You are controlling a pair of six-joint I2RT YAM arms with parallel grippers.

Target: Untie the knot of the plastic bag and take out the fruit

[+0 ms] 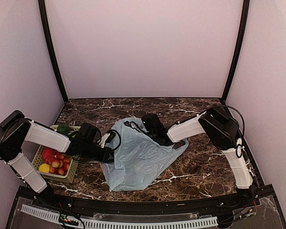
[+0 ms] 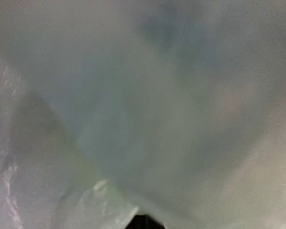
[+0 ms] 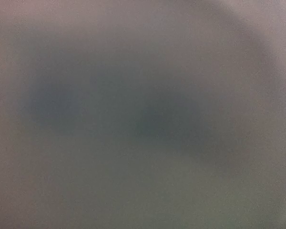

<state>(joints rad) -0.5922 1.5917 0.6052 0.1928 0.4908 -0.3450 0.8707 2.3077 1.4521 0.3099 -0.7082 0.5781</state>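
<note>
There was the plastic bag (image 1: 138,160), slack and partly propped up by the right gripper, right in the middle. It was pale blue-green, see-through and crinkled, with its broad end toward the near edge and a narrower corner trailing off to the right. The dark right gripper showed at its far end. The knot could not be made out from above, and both wrist views gave only blurred milky film. Left of the bag, in a basket (image 1: 72,174), sat a round green fruit (image 1: 63,128) at the far corner and small red-orange fruits (image 1: 58,162) heaped nearer
</note>
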